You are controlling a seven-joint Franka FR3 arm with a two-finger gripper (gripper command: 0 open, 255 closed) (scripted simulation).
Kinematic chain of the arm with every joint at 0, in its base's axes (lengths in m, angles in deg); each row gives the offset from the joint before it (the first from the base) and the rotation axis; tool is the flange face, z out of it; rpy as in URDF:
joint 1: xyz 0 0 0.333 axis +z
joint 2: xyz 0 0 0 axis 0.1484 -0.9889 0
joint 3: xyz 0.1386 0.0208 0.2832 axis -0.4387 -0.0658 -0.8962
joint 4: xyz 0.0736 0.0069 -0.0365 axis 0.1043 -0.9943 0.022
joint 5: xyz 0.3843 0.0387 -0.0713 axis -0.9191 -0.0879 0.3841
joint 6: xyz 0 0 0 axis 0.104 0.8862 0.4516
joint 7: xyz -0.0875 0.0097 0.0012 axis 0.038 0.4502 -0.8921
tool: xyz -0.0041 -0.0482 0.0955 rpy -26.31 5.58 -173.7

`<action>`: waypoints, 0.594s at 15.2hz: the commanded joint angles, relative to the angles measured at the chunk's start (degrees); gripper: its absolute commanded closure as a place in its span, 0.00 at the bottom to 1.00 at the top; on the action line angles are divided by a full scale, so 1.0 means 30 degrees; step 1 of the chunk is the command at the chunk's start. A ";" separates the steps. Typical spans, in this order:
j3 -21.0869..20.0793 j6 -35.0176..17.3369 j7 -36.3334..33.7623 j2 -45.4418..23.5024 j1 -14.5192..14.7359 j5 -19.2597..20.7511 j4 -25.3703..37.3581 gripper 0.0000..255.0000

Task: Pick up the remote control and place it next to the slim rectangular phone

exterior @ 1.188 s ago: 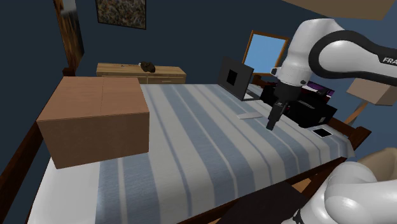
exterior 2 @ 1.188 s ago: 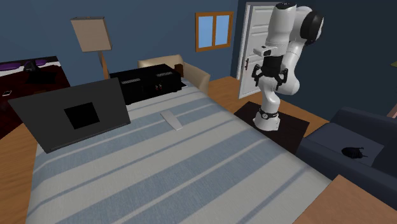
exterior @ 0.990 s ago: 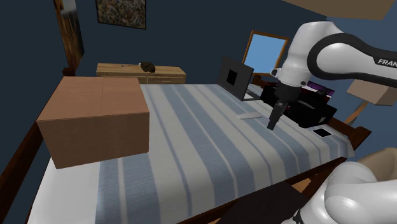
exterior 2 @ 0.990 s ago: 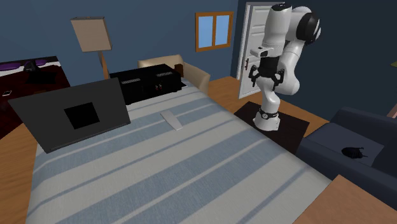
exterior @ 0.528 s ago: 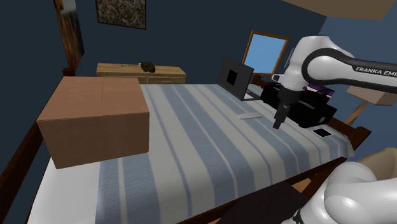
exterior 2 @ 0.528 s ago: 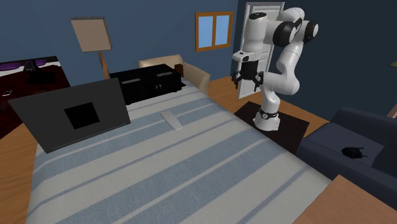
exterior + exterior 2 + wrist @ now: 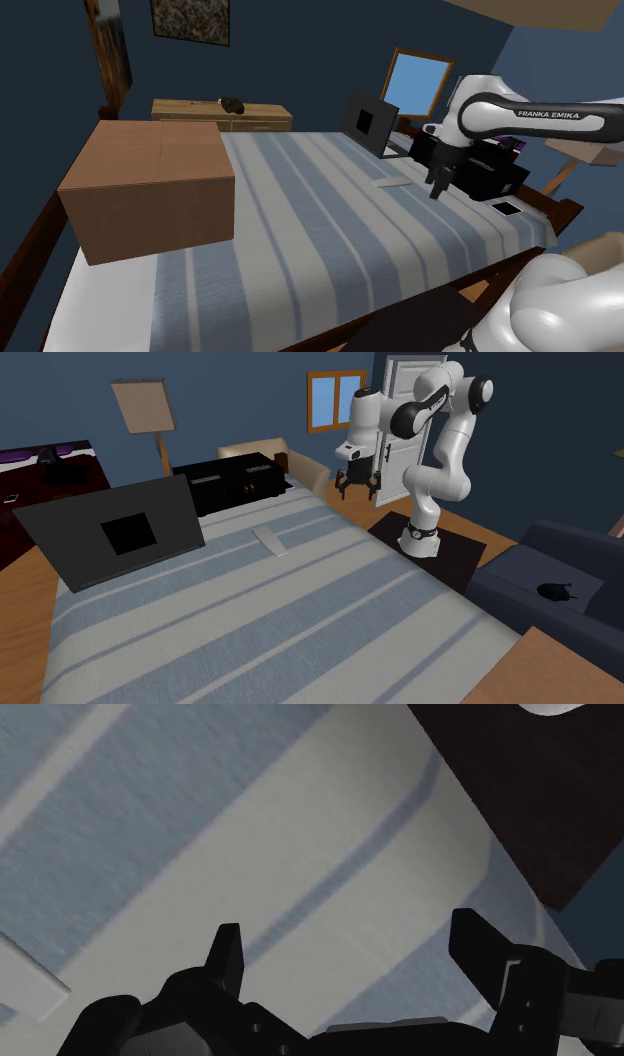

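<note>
Remote control (image 7: 391,183), lying at nine o'clock from the open, empty gripper (image 7: 436,191) in the shoulder view, looks light, rigid and slim, so I'd pinch its long edges mid-length.

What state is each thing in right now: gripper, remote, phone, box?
gripper: open, empty, in the air over the bed near its edge.
remote control: lying flat on the bed, not held.
phone: lying flat near the bed's corner, apart from the remote control.
cardboard box: closed, sitting on the bed.
</note>
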 commanded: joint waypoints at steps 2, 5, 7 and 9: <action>0.1624 -0.1298 0.2635 -0.1603 0.0277 0.0479 0.0612 0.00; 0.3167 -0.2518 0.5200 -0.3618 0.0818 0.0398 0.1668 0.00; 0.4176 -0.3288 0.7010 -0.5110 0.1247 0.0038 0.2511 0.00; 0.5161 -0.3998 0.8930 -0.6728 0.1708 -0.0609 0.3462 0.00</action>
